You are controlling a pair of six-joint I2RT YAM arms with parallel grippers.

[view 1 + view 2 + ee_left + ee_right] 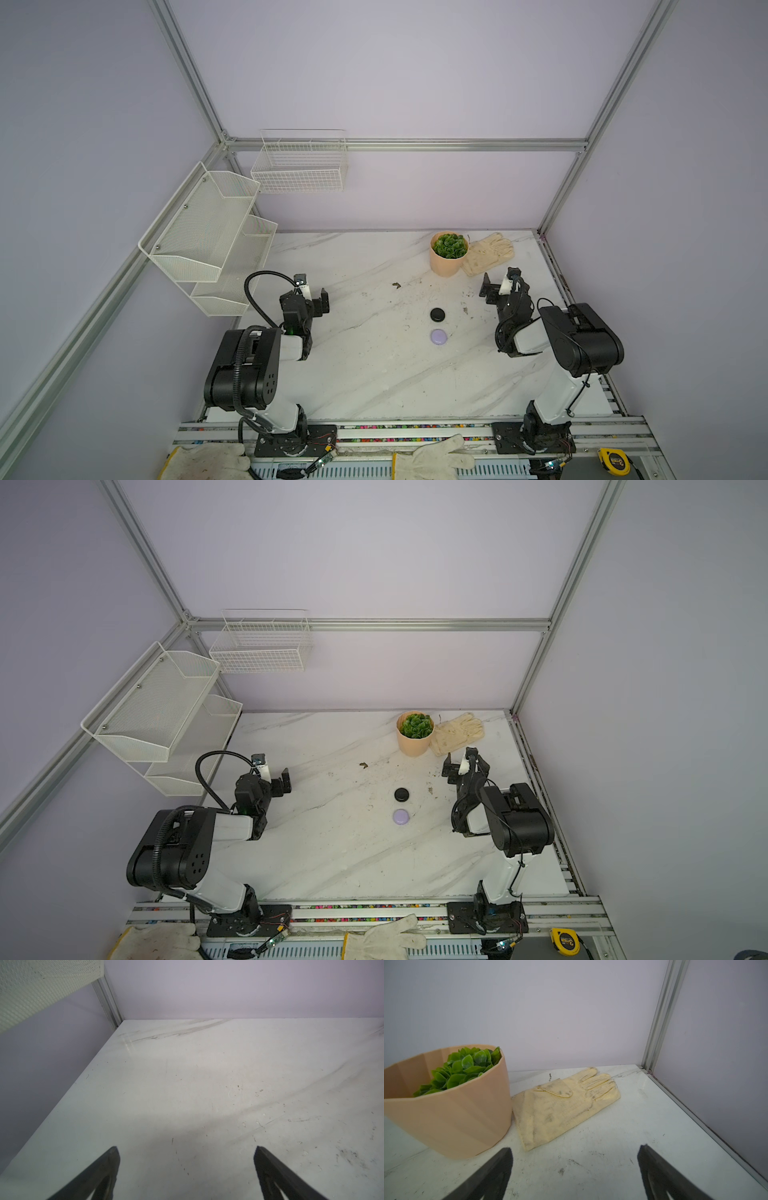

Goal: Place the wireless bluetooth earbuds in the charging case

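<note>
Near the middle of the marble-patterned tabletop (pixel 374 374) lie two round charging cases, the black charging case (pixel 437 314) farther from the arms' bases and the lilac charging case (pixel 439 336) just in front of it, close together but apart, both with lids down. No earbuds show anywhere on the surface. They are judged to sit inside the closed cases, though that cannot be confirmed. The left gripper (pixel 312 289) hovers well to the left of the cases, jaws spread wide and empty, with bare tabletop beneath it in the left wrist view. The right gripper (pixel 500 279), likewise spread and holding nothing, hangs to the right near a peach pot of green leaves (pixel 444 266) and a soiled cream glove (pixel 490 253). Insertion therefore appears finished, and the next move probably calls only for a check that both lids are seated. The surface is white with grey veins, flecked with dirt and one brownish debris bit (pixel 396 285). Lilac walls in an aluminium frame carry a white mesh shelf (pixel 199 232) and a wire basket (pixel 300 178).
</note>
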